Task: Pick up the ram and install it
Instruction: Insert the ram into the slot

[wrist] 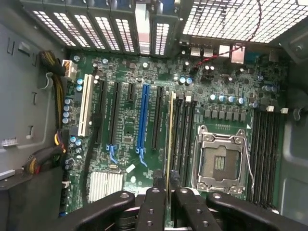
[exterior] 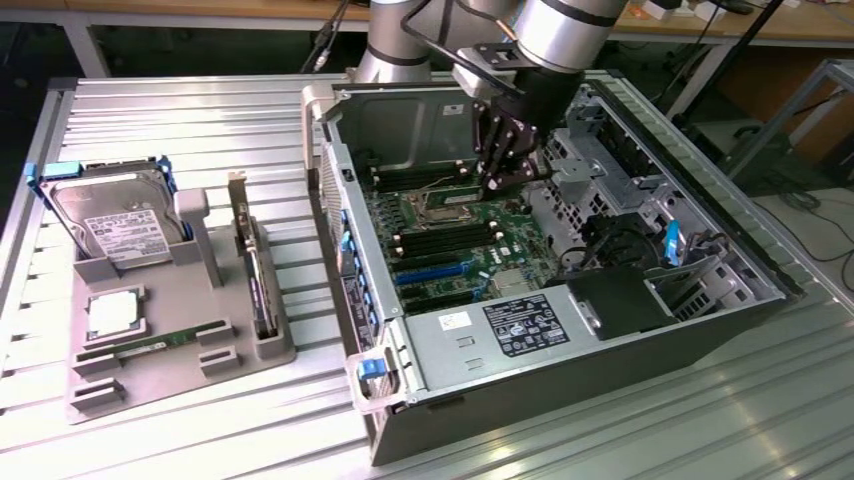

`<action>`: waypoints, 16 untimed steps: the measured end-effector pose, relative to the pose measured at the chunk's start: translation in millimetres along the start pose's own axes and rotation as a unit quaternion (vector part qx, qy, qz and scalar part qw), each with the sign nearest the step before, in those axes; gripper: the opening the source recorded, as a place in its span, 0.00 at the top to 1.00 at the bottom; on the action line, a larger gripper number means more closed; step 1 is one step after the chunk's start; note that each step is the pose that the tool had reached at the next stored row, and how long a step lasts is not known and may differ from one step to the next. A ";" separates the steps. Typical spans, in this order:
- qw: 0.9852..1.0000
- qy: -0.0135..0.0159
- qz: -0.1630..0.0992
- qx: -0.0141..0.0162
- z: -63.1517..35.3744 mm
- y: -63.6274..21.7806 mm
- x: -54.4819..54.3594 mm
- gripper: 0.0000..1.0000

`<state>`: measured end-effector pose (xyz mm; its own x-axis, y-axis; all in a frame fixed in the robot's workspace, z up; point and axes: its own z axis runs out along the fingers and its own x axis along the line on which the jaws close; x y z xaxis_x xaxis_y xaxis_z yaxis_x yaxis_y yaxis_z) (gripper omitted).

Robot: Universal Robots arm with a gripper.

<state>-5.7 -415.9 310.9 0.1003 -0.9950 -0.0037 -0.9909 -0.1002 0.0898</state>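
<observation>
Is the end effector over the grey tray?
No, the end effector is inside the case, gripping the ram over the motherboard.

Ribbed metal tabletop (exterior: 174, 120) — wooden bench (exterior: 200, 12) behind, metal legs.

The case (exterior: 400, 125) lies open upward, so the drop to the board is free over the socket (wrist: 221, 161) and the card slots (wrist: 143, 115). It is hemmed in by the case walls, the drive cage (exterior: 601, 165) on the exterior view's right and the power supply (exterior: 527, 325) at the near end. Room is tight around the fingers (wrist: 151, 207) clamping the ram (wrist: 169, 139), with the memory slots (wrist: 185, 134) just beside and the socket near. Cables (wrist: 50, 67) bunch along one wall, and the tray (exterior: 187, 340) with its drive (exterior: 127, 230) and upright card (exterior: 256, 270) stands well apart on the surface (exterior: 601, 445).
</observation>
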 end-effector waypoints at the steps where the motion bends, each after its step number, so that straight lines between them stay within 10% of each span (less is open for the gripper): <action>1: 1.000 0.001 0.000 0.004 0.4 1.1 -1.4 0.86; 3: 1.000 0.002 0.000 0.017 1.3 4.8 -3.1 0.86; 4: 1.000 0.003 0.000 0.029 2.0 6.9 -3.6 0.86; 5: 0.999 0.003 0.001 0.032 2.6 7.3 -3.7 0.86; 12: 0.998 0.001 0.054 0.034 20.4 8.1 -3.8 0.86; 16: 0.999 0.006 0.040 0.034 28.3 21.6 -5.2 0.86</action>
<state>-30.2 -413.1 284.7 0.0206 -0.9997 0.0120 -0.9995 -0.0203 0.0225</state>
